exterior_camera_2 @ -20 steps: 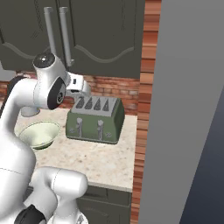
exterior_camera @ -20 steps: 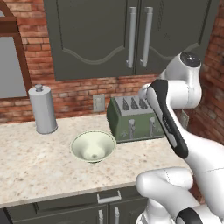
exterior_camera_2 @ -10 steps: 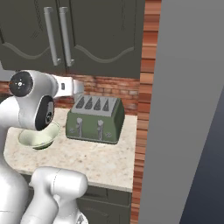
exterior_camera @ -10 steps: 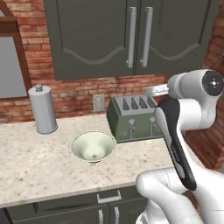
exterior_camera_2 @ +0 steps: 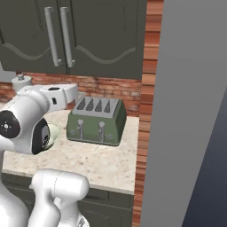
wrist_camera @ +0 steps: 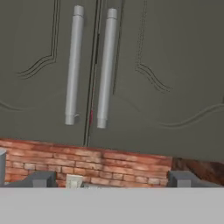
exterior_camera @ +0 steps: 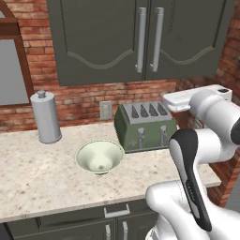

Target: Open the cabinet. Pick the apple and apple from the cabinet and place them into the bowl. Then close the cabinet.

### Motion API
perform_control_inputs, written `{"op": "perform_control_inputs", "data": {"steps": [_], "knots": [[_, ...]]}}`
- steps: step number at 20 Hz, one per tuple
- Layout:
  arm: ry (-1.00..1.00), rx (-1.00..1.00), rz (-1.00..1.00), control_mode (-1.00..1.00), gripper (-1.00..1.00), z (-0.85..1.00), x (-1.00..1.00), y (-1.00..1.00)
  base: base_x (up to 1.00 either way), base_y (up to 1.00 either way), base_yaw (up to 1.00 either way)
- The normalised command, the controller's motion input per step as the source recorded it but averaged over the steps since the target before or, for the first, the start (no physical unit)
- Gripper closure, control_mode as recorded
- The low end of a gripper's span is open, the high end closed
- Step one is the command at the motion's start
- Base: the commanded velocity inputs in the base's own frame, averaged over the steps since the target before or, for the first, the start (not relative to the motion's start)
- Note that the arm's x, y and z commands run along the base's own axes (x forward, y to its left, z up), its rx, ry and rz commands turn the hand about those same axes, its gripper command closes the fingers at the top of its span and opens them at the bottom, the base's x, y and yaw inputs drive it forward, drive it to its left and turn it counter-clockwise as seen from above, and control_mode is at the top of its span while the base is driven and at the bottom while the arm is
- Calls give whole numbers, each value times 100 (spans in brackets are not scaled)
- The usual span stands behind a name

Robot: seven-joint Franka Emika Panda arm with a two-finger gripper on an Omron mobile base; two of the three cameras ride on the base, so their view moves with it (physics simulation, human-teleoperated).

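Overhead, a shut cabinet and spread fingers

Up on the brick wall, the cabinet hangs above the worktop, both doors shut. It is dark grey, each door with an arched raised panel, and two long silver bar handles stand upright side by side at the centre seam. In the hand view the doors sit straight ahead, the handles left of centre, and a thin dark gap runs between them.

Below, the bowl rests on the speckled worktop, wide and shallow, pale cream-green, with flared sides and nothing inside it. A green toaster stands just beside it to the right, against the wall. A grey canister stands well apart to the left.

The fingers are spread wide apart with nothing between them, raised in front of the cabinet and pointing at its lower edge, clear of the handles.
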Motion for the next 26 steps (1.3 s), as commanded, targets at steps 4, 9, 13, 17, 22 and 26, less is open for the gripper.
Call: {"op": "perform_control_inputs", "data": {"steps": [4,9,13,17,22,26], "knots": [[-24,0,0,-100,-100,12,-18,0,0,0,0],[-1,0,0,-100,-100,0,0,0,0,0,0],[-7,0,0,-100,-100,14,0,0,0,0,0],[-4,0,0,-100,-100,20,16,4,0,0,0],[-3,0,0,-100,-100,22,26,1,0,0,0],[-5,0,2,-100,-100,24,38,2,0,0,0]]}}
